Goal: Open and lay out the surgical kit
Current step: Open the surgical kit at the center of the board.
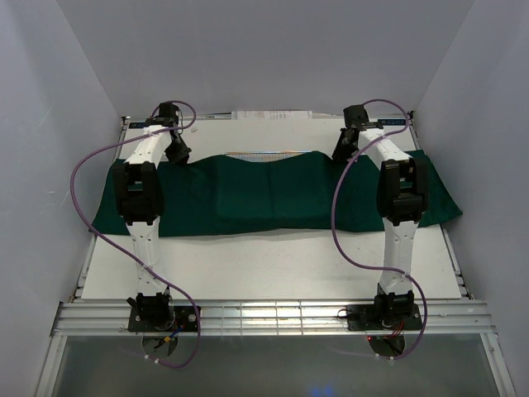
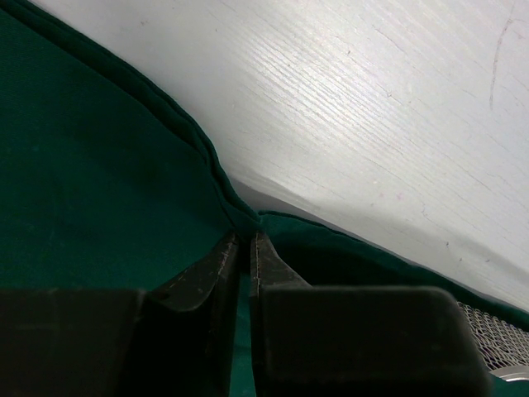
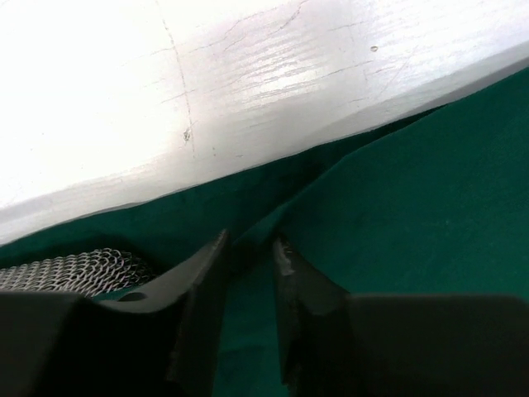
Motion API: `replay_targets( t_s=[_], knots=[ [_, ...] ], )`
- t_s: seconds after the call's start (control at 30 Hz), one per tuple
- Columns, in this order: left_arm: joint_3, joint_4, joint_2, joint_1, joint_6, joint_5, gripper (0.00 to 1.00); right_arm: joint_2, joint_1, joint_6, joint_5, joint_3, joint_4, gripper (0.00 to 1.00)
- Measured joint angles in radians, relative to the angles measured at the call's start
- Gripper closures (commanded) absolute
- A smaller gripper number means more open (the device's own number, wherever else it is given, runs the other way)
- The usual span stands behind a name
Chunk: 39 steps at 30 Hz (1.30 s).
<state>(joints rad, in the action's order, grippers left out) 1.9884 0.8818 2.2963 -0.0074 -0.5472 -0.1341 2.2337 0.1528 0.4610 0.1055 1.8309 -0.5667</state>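
The dark green cloth wrap (image 1: 273, 194) lies spread wide across the table, still covering most of the kit. A strip of the silver wire-mesh tray (image 1: 264, 154) shows at the cloth's far edge, and also in the left wrist view (image 2: 496, 331) and the right wrist view (image 3: 74, 271). My left gripper (image 1: 178, 152) is at the cloth's far left edge, its jaws pinched on a fold of cloth (image 2: 245, 240). My right gripper (image 1: 343, 149) is at the far right edge, its jaws closing on a thicker cloth fold (image 3: 248, 244). Scissors, tweezers and packets are hidden.
The white table (image 1: 273, 265) extends bare in front of the cloth. The cloth's right corner (image 1: 446, 211) hangs past the table's side. Grey walls enclose three sides. A white label strip (image 1: 269, 116) lies at the back edge.
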Motion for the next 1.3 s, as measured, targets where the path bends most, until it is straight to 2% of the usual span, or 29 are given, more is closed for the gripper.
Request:
replay_targets(
  t_s=[0.03, 0.07, 0.13, 0.17, 0.47, 0.67, 0.77, 1.03, 1.3],
  knots=[
    [0.000, 0.000, 0.000, 0.000, 0.000, 0.000, 0.79, 0.000, 0.000, 0.004, 0.000, 0.000, 0.000, 0.73],
    [0.000, 0.000, 0.000, 0.000, 0.000, 0.000, 0.79, 0.000, 0.000, 0.006, 0.001, 0.000, 0.000, 0.83],
    [0.000, 0.000, 0.000, 0.000, 0.000, 0.000, 0.79, 0.000, 0.000, 0.007, 0.003, 0.000, 0.003, 0.91],
    [0.000, 0.000, 0.000, 0.000, 0.000, 0.000, 0.79, 0.000, 0.000, 0.008, 0.005, 0.000, 0.004, 0.92],
    [0.000, 0.000, 0.000, 0.000, -0.002, 0.000, 0.78, -0.033, 0.000, -0.011, 0.011, -0.002, 0.002, 0.92],
    [0.000, 0.000, 0.000, 0.000, -0.004, 0.005, 0.55, -0.124, 0.000, -0.035, 0.015, -0.002, -0.001, 0.92],
    [0.000, 0.000, 0.000, 0.000, -0.007, 0.018, 0.49, -0.151, 0.000, -0.045, 0.014, -0.002, -0.001, 0.92],
    [0.000, -0.001, 0.000, 0.000, -0.023, 0.087, 0.44, -0.158, 0.000, -0.051, 0.011, -0.009, 0.000, 0.92],
    [0.000, -0.003, 0.000, 0.000, -0.046, 0.135, 0.46, -0.158, 0.000, -0.051, 0.006, -0.036, 0.001, 0.92]
  ],
)
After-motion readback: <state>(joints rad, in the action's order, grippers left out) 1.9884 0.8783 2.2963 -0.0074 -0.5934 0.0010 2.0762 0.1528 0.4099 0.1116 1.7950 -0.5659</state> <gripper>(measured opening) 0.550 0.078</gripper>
